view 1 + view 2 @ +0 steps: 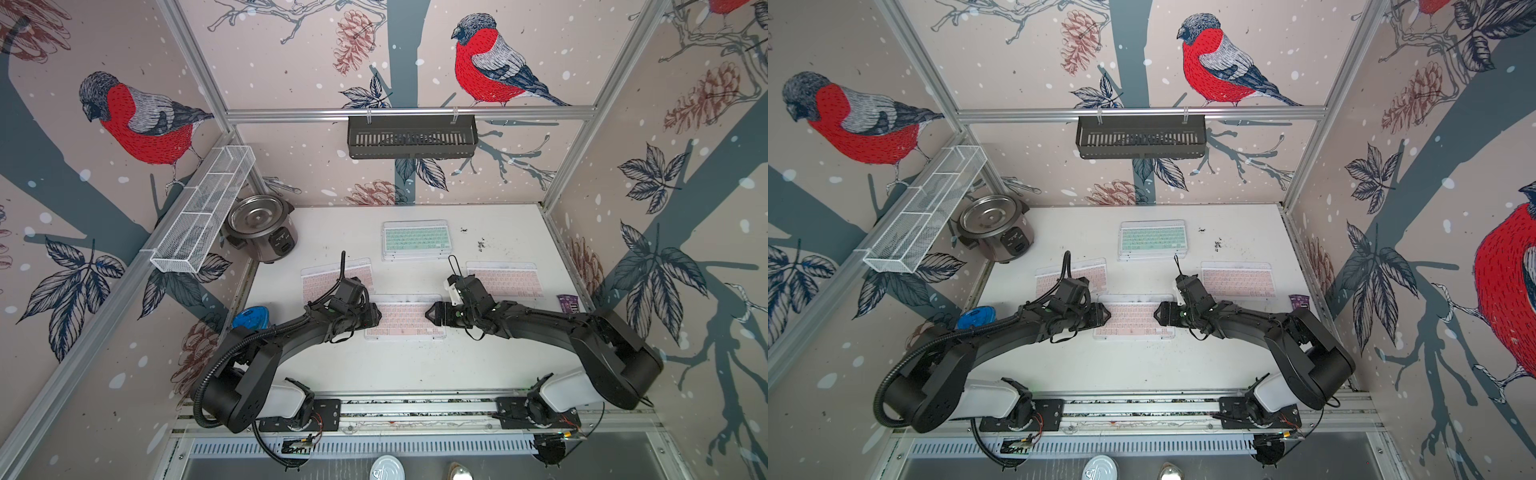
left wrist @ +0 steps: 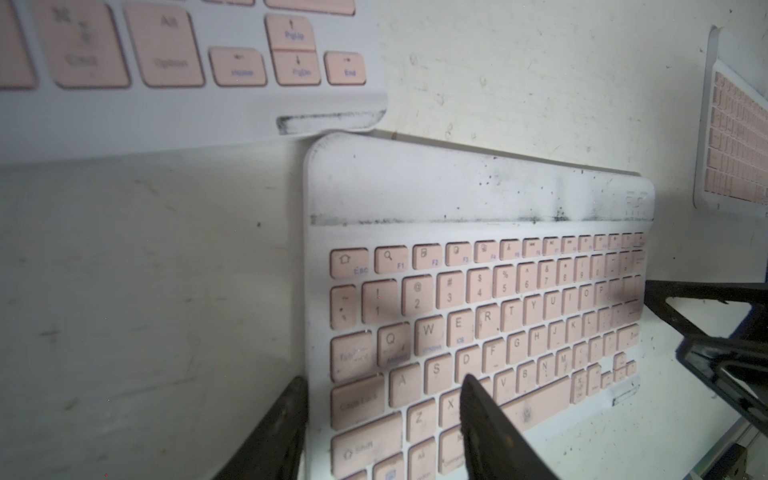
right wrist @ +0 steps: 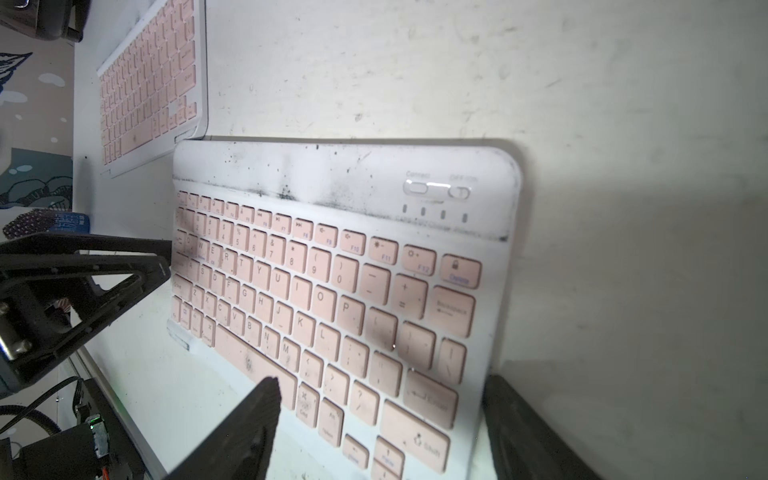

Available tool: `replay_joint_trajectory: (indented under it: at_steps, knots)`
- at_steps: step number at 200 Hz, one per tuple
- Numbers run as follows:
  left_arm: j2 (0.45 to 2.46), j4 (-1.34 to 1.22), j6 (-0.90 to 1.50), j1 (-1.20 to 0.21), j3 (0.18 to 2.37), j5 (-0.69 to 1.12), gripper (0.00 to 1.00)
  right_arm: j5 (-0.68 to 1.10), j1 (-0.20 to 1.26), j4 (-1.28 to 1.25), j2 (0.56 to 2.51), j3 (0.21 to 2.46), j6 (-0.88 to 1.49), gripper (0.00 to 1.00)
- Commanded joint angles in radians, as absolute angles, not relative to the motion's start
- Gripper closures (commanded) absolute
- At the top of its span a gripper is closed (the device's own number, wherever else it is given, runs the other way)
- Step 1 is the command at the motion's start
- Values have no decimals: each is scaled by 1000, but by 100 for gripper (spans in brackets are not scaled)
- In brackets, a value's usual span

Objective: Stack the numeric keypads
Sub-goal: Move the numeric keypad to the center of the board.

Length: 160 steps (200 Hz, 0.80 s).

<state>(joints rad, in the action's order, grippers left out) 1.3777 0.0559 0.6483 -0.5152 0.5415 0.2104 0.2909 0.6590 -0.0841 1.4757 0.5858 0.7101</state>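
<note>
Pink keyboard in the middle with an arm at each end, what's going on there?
The robot is working on the middle pink keyboard. The left gripper has its jaws part open around the left end; the right gripper straddles the right end, jaws open. The far-left pink keyboard and far-right pink keyboard lie single; a mint-topped stack sits behind.

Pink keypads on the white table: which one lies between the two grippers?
The white-framed pink keypad at the front middle: the left gripper and right gripper stand at its short ends. The back-left keypad and back-right keypad lie farther away.
</note>
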Motion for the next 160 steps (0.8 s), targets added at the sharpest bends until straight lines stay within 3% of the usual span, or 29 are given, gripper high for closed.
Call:
replay_joint_trajectory:
  at_steps: [1,42,120,160]
  knots:
    - [1393,64,672,-549,544,248,41,302,659,-19,1471,575,727,21]
    - [1414,36,722,-617,546,256,42,289,610,38,1410,550,712,21]
    - [1411,14,745,-621,530,247,42,299,515,77,1357,519,654,20]
    - [1417,17,738,-621,529,244,42,286,555,67,1374,524,648,20]
